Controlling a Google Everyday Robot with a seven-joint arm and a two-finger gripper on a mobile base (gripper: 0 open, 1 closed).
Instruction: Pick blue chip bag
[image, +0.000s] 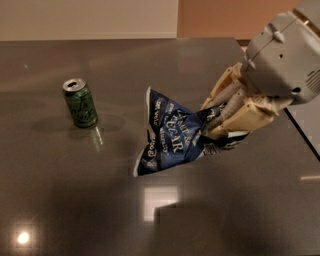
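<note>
The blue chip bag is a crinkled dark-blue bag with white lettering. It hangs off the grey table, tilted, with its lower left corner pointing down. My gripper is shut on the bag's right edge, its cream fingers pinching the foil. The grey arm reaches in from the upper right.
A green soda can stands upright to the left of the bag. The table's right edge runs just under the arm. A wall lies behind the table's far edge.
</note>
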